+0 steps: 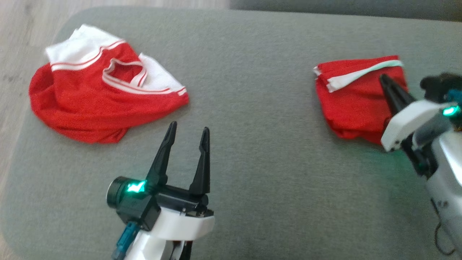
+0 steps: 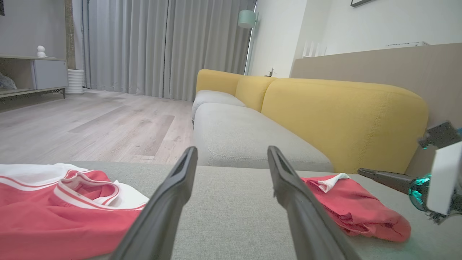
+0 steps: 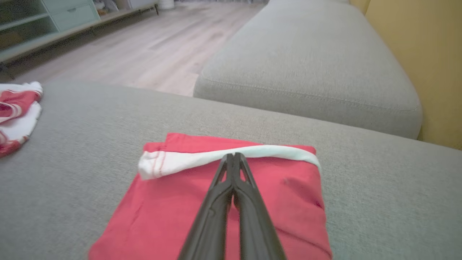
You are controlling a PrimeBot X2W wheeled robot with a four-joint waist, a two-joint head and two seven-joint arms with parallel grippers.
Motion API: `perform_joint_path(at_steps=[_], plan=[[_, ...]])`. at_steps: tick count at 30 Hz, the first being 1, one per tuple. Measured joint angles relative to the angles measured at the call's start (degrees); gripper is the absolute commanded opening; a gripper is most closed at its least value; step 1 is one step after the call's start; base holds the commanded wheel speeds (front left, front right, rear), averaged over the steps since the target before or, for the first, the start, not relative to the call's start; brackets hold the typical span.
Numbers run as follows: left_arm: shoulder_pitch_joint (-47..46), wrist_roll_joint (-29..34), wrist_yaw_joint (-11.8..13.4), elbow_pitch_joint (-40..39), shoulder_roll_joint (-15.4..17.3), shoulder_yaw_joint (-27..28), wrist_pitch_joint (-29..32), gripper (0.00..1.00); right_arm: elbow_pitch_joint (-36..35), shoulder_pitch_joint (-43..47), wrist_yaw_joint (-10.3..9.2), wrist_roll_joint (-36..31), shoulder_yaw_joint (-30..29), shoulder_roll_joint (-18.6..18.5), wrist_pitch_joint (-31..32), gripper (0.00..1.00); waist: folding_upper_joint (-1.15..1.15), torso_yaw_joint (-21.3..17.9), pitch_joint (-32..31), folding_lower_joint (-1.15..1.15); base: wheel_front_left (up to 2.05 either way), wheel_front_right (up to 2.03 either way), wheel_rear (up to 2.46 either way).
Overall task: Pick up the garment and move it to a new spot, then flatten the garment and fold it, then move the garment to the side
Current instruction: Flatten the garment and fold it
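1. The folded garment [image 1: 355, 104] lies on the right side of the grey cushion [image 1: 252, 108]. It is red, with a white band [image 3: 274, 151] along its far edge. A crumpled garment [image 1: 90, 104], red and white, sits far left, well apart from it.
2. Right gripper [image 1: 384, 79]: fingers pressed together, tips over the fold just short of the white band. Can't tell whether any cloth is pinched between them, or whether the tips touch the fabric at all.
3. Left gripper [image 1: 189, 127]: jaws wide, nothing in them. It hovers near-centre between the two garments and touches neither.
4. My read: the top flap with the white band still lies skewed, so the step in hand is probably straightening it, using the closed fingers as a pusher or a pinch.
5. If sliding the stack aside later: lay the tips flat on the top layer, press lightly and drag slowly. The cushion weave looks grippy, so the lower layers may lag and the stack may shear.
6. If pinching for that later shift: take every layer at an edge, not just the top one. Otherwise the fold will likely open on the lift.
7. The white band looks like a loose top flap, so don't hook it with a tip.
8. There is plenty of cushion to the right of the fold, with no edge in view there.
9. Leave the left arm parked, clear of the crumpled garment.
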Motion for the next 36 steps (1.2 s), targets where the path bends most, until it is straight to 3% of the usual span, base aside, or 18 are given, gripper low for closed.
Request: perform_joint_path(at_steps=[7,19,26,27,28,29,36], plan=[[-2.5,-1.8,0.0,0.3,0.0,-2.3,0.0,1.00,12.0,-8.2,0.00,1.3,5.6,-2.3,4.6,0.00,0.00,4.7,4.2,0.00,0.00,0.00,0.00],[-5.8,-2.3,0.5,0.2,0.0,-3.8,0.0,1.00,19.7,-21.8,0.00,-1.0,6.5,-3.4,-8.3,0.00,0.00,7.3,8.1,0.01,0.00,0.00,0.00],[-5.8,-2.3,1.0,0.8,0.0,-3.3,0.0,1.00,21.4,-20.5,0.00,-1.0,6.4,-1.7,-13.9,0.00,0.00,6.4,6.6,-0.01,0.00,0.00,0.00],[-5.6,-2.3,1.1,0.8,0.0,-3.1,0.0,1.00,20.9,-19.5,-0.01,-0.5,6.1,-1.2,-14.5,0.16,0.00,6.1,6.2,-0.01,0.00,0.00,0.00],[-5.4,-2.3,1.3,0.9,0.0,-2.8,0.0,1.00,20.0,-18.3,0.00,0.0,5.7,-0.6,-15.1,0.45,0.00,5.6,5.7,-0.02,0.00,0.00,0.00],[-5.2,-2.3,1.5,1.1,-0.1,-2.2,0.0,1.00,19.1,-16.7,0.00,0.3,5.0,0.0,-15.6,1.00,0.00,5.2,5.2,-0.01,0.00,0.00,0.00],[-0.8,0.2,2.6,5.6,-0.1,3.2,0.0,1.00,5.8,0.6,-0.01,-0.4,-1.1,4.3,-16.1,1.00,0.00,0.8,0.0,-0.02,0.00,0.00,0.00]])
